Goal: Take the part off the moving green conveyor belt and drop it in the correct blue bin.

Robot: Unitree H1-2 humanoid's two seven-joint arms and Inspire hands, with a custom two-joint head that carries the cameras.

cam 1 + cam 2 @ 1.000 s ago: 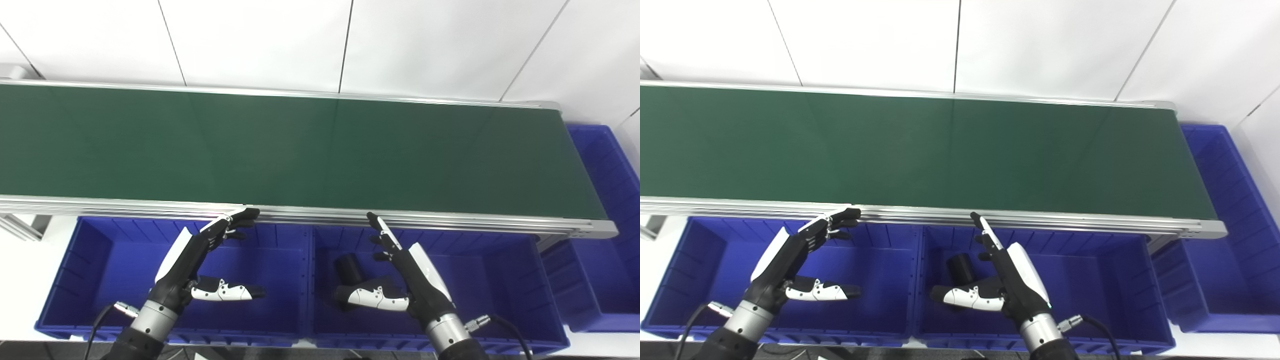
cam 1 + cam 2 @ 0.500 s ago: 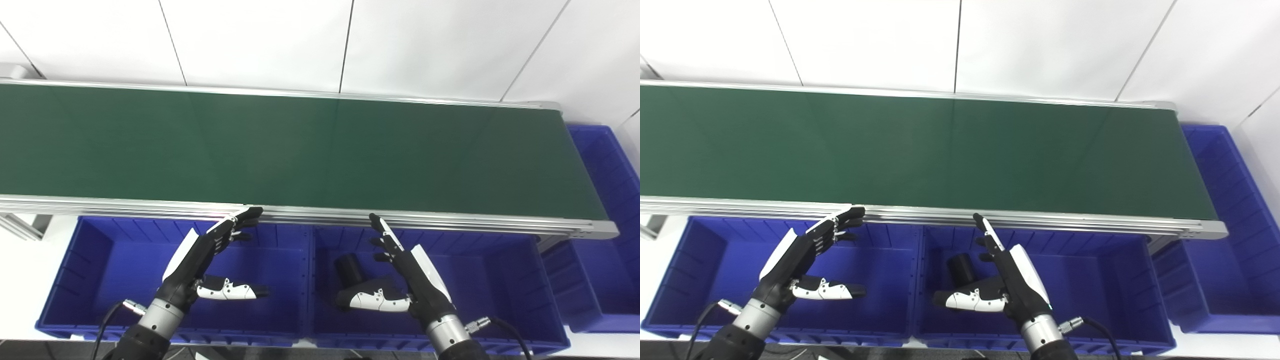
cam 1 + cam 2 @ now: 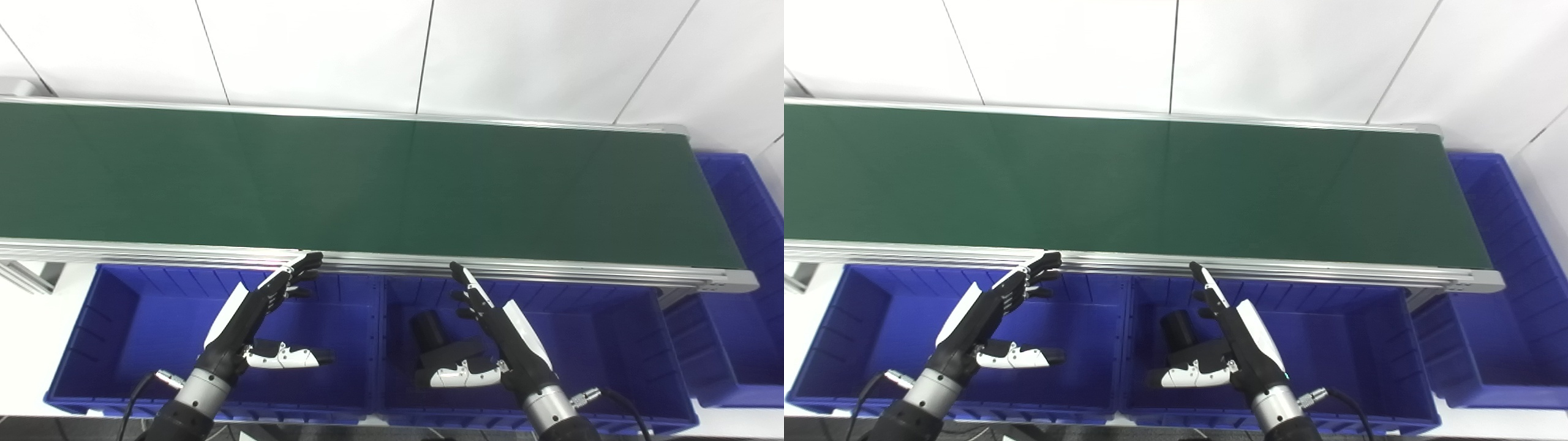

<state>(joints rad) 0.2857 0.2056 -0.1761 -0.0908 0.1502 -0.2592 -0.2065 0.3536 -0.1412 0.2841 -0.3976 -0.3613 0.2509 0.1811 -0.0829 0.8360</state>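
Note:
The green conveyor belt (image 3: 367,184) runs across the view and carries no part. A black cylindrical part (image 3: 427,329) lies in the near right blue bin (image 3: 612,343). My left hand (image 3: 245,318) is open over the near left blue bin (image 3: 122,318), its fingertips (image 3: 309,263) at the belt's near rail. My right hand (image 3: 502,343) is open over the near right bin, just right of the black part, thumb (image 3: 456,380) spread below it. Both hands are empty.
The belt's aluminium near rail (image 3: 551,269) runs above the two near bins. A third blue bin (image 3: 747,245) stands past the belt's right end. A white wall is behind the belt.
My left hand has shifted slightly right and up toward the rail. My right hand has barely moved; its thumb dropped a little. The black part stays in the bin.

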